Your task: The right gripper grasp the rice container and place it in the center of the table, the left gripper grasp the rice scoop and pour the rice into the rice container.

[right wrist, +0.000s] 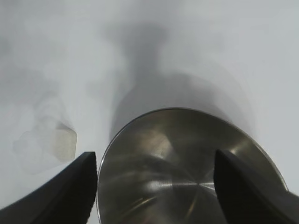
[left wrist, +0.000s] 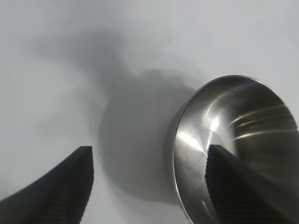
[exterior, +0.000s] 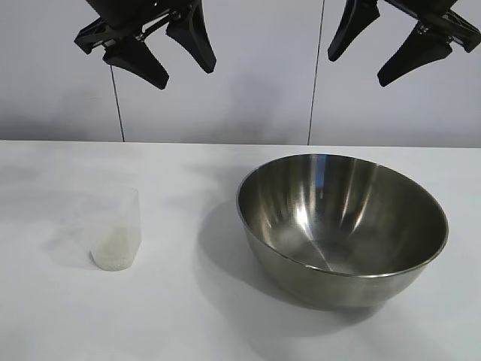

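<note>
The right gripper (exterior: 391, 47) hung at the upper right of the exterior view, its two black fingers spread apart and holding nothing, well above the rice container (exterior: 342, 226). The left gripper (exterior: 161, 53) hung at the upper left, likewise spread and empty.

The rice container sat at the lower right of the frame, upright on the white table (exterior: 188, 316), its polished inside empty. At the lower left stood the rice scoop (exterior: 115, 226), upright and well apart from the bowl, with the rice (exterior: 113, 254) lying in its bottom.

The step in hand looked to be the right gripper's descent to the bowl. A thin, slick steel rim would best be taken with one finger inside and one outside the wall, on the near edge. Dragged rather than lifted, the bowl might tip or spin, so the grip should be square and the move towards the middle of the frame slow.
</note>
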Robot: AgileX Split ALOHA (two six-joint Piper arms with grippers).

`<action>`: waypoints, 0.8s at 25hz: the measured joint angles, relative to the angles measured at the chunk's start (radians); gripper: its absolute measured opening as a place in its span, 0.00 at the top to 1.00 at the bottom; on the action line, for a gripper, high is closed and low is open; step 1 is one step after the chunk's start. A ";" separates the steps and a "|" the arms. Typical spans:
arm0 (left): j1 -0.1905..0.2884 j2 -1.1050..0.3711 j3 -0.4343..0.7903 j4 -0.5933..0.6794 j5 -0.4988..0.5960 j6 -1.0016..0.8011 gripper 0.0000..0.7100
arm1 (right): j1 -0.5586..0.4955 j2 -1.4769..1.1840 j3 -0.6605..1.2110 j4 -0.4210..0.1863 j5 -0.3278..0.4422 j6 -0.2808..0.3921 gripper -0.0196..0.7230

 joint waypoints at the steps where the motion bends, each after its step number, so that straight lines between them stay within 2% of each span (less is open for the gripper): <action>1: 0.000 0.000 0.000 0.000 0.000 0.000 0.30 | 0.000 0.000 0.000 0.000 0.000 0.000 0.32; 11: 0.000 0.000 0.000 0.000 0.000 0.000 0.30 | 0.000 0.000 0.000 0.000 0.007 0.000 0.32; 14: 0.000 0.000 0.000 0.000 0.000 0.000 0.30 | 0.000 0.000 0.000 -0.006 0.050 -0.027 0.32; 16: 0.000 0.000 0.000 0.000 0.000 0.000 0.30 | 0.000 0.000 0.000 -0.029 0.095 -0.037 0.32; 20: 0.000 0.000 0.000 0.000 -0.012 0.000 0.30 | 0.000 0.000 0.000 -0.129 0.204 -0.033 0.32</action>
